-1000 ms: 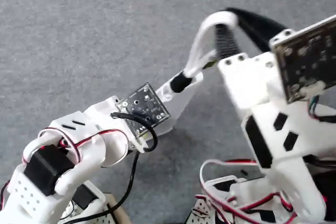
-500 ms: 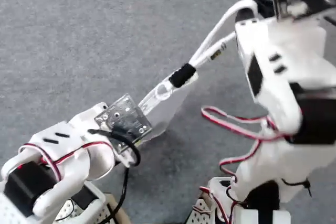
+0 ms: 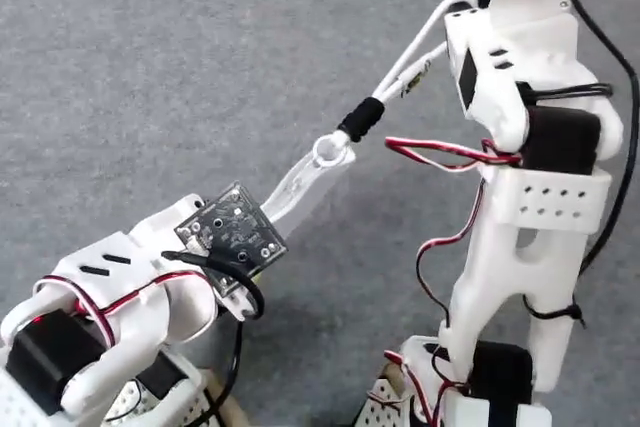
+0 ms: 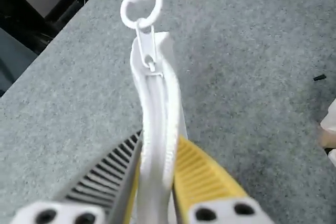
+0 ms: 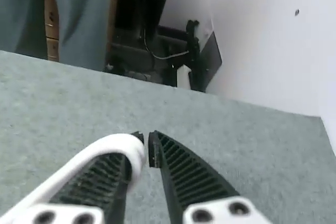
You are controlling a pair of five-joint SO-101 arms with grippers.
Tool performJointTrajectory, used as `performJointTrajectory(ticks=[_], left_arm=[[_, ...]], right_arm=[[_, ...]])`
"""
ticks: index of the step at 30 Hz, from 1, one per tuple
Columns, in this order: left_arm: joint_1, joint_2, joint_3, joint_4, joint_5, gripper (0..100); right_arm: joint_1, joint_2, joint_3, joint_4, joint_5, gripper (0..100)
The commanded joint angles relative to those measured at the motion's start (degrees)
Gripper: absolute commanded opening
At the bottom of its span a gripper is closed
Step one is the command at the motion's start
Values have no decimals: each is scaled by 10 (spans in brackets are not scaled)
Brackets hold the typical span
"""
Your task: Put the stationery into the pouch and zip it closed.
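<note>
The clear pouch with a white zipper hangs stretched above the grey table between the two arms. My left gripper is shut on the pouch's zipper edge, one ribbed finger on each side. The zipper's ring pull sits at the pouch's far end, tied through a black bead to a white cord. That cord runs up to my raised right arm. My right gripper is shut on the cord's loop.
Grey felt covers the table, with open room on the left and far side. The table's far edge borders dark furniture and a white wall. A small black speck lies on the felt.
The right arm has swung up and back to the right, drawing the cord taut. The pouch has been pulled out long and edge-on. The left arm shifted slightly lower and left.
</note>
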Motion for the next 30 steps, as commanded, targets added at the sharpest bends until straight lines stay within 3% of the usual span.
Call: performJointTrajectory(ticks=[1,30], left_arm=[[0,-12,-14,10,11,27],[-23,-12,-14,9,28,27]], right_arm=[[55,-6,29,-54,-4,12],[198,-1,327,-302,0,12]])
